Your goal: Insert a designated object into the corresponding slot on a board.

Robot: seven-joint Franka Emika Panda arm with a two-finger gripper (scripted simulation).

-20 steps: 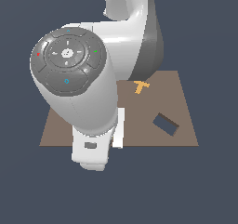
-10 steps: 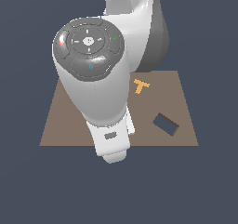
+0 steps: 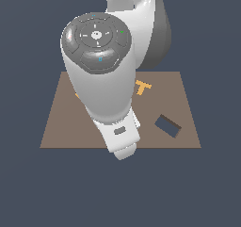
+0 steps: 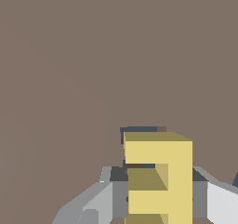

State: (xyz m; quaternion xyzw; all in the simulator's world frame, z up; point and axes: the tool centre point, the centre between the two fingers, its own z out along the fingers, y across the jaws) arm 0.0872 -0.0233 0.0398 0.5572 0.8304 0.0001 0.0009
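Note:
In the wrist view the yellow E-shaped block (image 4: 158, 172) sits between my gripper's (image 4: 158, 193) grey fingers (image 4: 114, 188), which are shut on it. Just beyond the block's far edge a strip of the dark navy slot (image 4: 139, 129) shows on the brown board (image 4: 69, 79); more of the slot shows through the gap between the block's arms. I cannot tell whether the block touches the board. In the exterior view my own arm (image 3: 101, 75) hides the block, the slot and the fingertips. Only the white hand (image 3: 120, 136) shows, over the board's (image 3: 56, 132) front middle.
An orange T-shaped piece (image 3: 143, 87) lies on the board toward the exterior view's right. A larger dark rectangular recess (image 3: 168, 125) lies in front of it. A sliver of another orange piece (image 3: 77, 95) peeks out beside the arm.
The arm has swung toward the exterior view's right, and the hand has shifted right along the board's front part. The T piece and the rectangular recess have not moved.

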